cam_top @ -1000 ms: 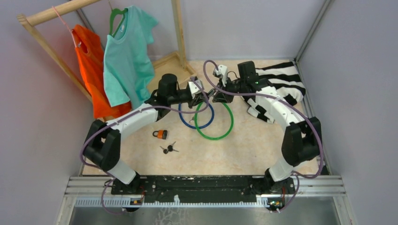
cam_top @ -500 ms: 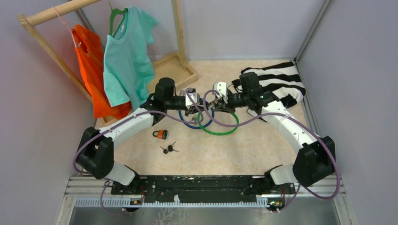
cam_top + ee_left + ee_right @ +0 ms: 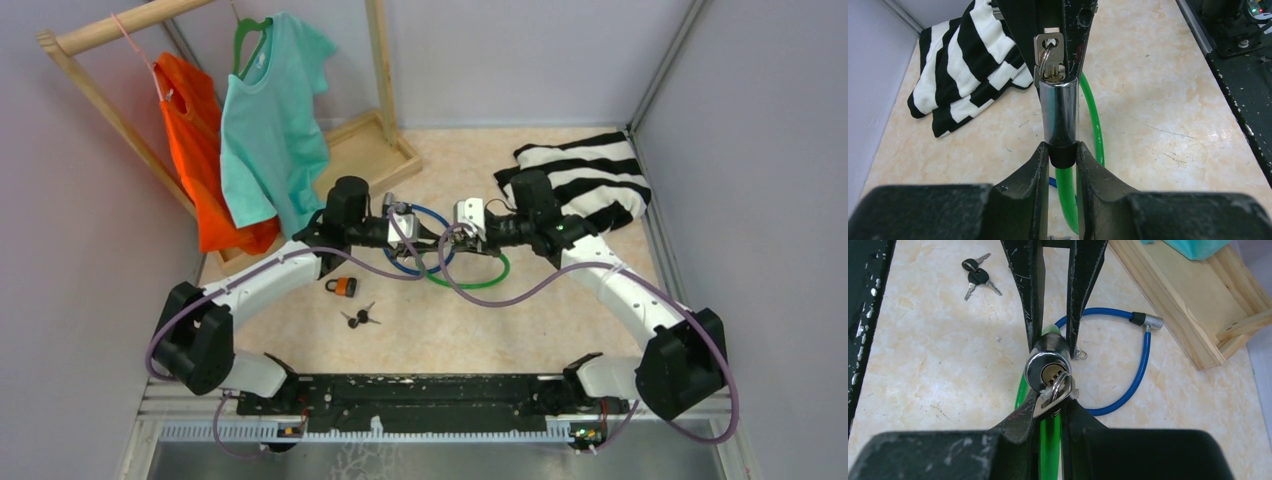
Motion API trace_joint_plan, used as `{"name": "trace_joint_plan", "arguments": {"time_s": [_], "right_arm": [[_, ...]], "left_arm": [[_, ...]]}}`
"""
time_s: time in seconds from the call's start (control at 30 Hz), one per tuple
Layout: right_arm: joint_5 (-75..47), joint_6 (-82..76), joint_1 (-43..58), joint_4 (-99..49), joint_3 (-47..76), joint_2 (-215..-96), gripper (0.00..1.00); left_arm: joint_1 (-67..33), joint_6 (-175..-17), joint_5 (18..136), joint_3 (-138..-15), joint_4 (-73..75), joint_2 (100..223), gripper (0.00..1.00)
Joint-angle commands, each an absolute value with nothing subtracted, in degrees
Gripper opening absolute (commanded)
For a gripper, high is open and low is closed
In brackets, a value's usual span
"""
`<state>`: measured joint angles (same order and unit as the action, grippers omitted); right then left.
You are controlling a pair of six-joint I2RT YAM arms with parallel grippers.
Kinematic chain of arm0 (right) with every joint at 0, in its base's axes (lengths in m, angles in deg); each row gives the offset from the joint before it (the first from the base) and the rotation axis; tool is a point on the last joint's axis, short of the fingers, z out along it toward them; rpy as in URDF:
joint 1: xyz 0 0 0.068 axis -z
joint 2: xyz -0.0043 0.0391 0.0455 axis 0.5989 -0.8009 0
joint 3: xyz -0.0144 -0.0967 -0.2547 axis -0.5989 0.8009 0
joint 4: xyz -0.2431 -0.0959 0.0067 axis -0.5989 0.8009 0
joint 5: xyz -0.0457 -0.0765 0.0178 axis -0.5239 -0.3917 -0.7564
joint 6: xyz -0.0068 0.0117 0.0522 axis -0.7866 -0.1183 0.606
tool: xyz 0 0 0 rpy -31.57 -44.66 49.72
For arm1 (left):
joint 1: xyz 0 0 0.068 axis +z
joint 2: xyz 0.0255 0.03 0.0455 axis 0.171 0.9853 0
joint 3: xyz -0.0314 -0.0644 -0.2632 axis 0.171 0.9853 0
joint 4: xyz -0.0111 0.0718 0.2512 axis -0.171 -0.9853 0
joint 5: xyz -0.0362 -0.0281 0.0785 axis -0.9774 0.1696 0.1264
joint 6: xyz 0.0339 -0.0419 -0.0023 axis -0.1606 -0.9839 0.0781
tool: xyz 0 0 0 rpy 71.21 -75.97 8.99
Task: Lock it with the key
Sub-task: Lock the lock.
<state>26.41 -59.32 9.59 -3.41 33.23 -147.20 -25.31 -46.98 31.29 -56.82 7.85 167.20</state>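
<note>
— Where is the lock?
— Mid-table: its chrome cylinder (image 3: 1059, 107) is clamped by the left gripper (image 3: 1058, 150), and the key (image 3: 1047, 401) is pinched by the right gripper (image 3: 1050, 410).
— The turn?
— The key should be twisted about the cylinder's axis. Full seating seems likely, but cannot be confirmed.

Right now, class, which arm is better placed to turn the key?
Right: its gripper pinches the key, which sits in the lock barrel, while the left gripper clamps that barrel.

Brightly, evenly lit from overhead. Throws only soft, faint shadows on the tabletop (image 3: 480, 330). Glints hard off the chrome lock cylinder (image 3: 1060, 107). Goes soft and dark along the bottom of both wrist views; reads sharp elsewhere.
</note>
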Motion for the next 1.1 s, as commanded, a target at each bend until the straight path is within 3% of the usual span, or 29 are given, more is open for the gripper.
{"name": "trace_joint_plan", "arguments": {"time_s": [0.0, 0.23, 0.5, 0.83, 1.07], "right_arm": [[32.8, -60.4, 7.8, -8.1, 33.7, -145.3, 0.0], [33.0, -60.3, 7.8, -8.0, 34.1, -144.5, 0.0], [33.1, -59.8, 7.8, -8.2, 35.0, -144.2, 0.0], [32.2, -59.8, 7.8, -8.3, 36.4, -143.7, 0.0], [32.0, -59.6, 7.8, -8.9, 37.1, -143.8, 0.0]], "left_arm": [[-27.4, -47.5, 28.0, -55.4, 2.9, 167.2, 0.27], [-27.4, -49.4, 28.5, -57.4, 3.2, 168.6, 0.44], [-27.4, -52.0, 29.1, -59.5, 3.5, 169.4, 0.46], [-27.4, -53.8, 34.2, -61.0, 0.0, 167.0, 0.58], [-27.4, -57.3, 36.6, -63.2, -4.3, 165.6, 0.57]]}}
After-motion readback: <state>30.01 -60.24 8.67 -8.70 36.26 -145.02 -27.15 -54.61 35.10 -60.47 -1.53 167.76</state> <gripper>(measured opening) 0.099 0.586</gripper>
